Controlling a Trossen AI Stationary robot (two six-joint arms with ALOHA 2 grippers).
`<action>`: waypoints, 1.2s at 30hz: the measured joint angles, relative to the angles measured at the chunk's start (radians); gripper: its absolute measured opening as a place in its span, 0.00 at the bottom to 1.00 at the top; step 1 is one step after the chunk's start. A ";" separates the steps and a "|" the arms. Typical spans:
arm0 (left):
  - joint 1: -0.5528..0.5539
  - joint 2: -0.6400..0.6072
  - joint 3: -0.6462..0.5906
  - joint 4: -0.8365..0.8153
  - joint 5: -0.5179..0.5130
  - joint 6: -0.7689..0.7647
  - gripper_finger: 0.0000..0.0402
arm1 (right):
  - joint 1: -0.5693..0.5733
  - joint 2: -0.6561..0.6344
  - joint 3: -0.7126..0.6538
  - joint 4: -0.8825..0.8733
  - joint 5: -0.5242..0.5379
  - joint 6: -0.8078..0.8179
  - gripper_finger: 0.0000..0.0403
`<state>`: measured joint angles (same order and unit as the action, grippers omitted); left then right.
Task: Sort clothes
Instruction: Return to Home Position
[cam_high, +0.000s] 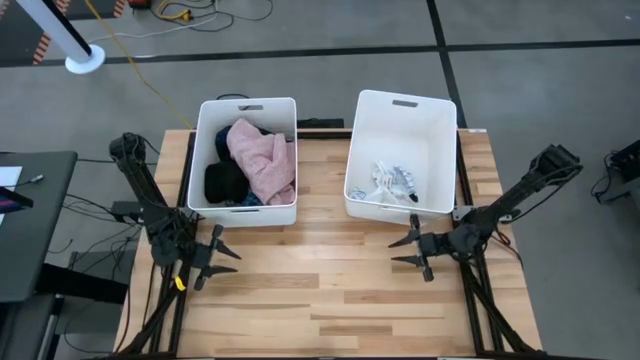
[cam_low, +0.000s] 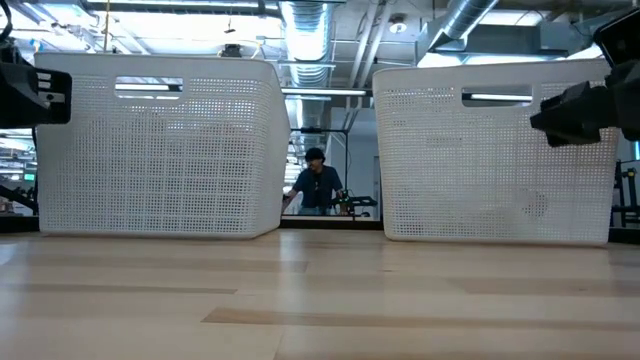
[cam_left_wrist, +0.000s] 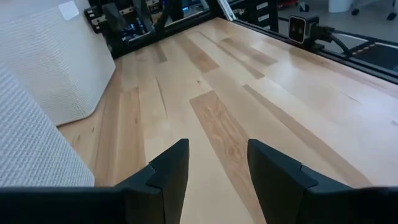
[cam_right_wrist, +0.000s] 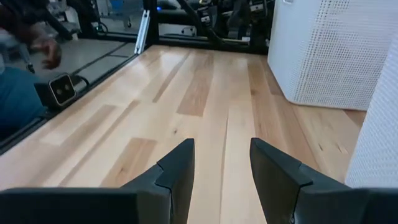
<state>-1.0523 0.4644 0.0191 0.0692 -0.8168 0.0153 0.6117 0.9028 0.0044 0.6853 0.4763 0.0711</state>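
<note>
The clothes lie in two white bins at the table's far side. The left bin (cam_high: 246, 160) holds a pale pink garment (cam_high: 262, 158) on top of a black one (cam_high: 224, 183), with a bit of blue beside them. The right bin (cam_high: 401, 153) holds a small white and blue-striped garment (cam_high: 392, 182) on its floor. My left gripper (cam_high: 228, 256) is open and empty over the table's left part, near the left bin's front. My right gripper (cam_high: 404, 252) is open and empty over the table's right part, in front of the right bin.
Bare wooden tabletop (cam_high: 320, 290) spreads between and in front of the grippers. In the low view the two perforated bin walls (cam_low: 160, 145) (cam_low: 495, 150) stand side by side with a gap between them; a person (cam_low: 315, 185) shows in the room beyond.
</note>
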 joint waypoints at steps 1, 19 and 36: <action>0.000 0.000 0.000 0.001 0.000 0.001 0.39 | 0.000 0.000 0.000 -0.012 0.000 0.000 0.42; 0.000 0.000 0.001 -0.003 0.000 -0.011 0.39 | 0.001 0.000 0.000 -0.178 -0.004 0.000 0.42; 0.000 0.000 0.001 -0.004 0.000 -0.013 0.39 | 0.001 0.000 0.000 -0.185 -0.004 0.000 0.42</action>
<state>-1.0523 0.4644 0.0196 0.0652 -0.8165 0.0022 0.6125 0.9028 0.0044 0.5007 0.4725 0.0708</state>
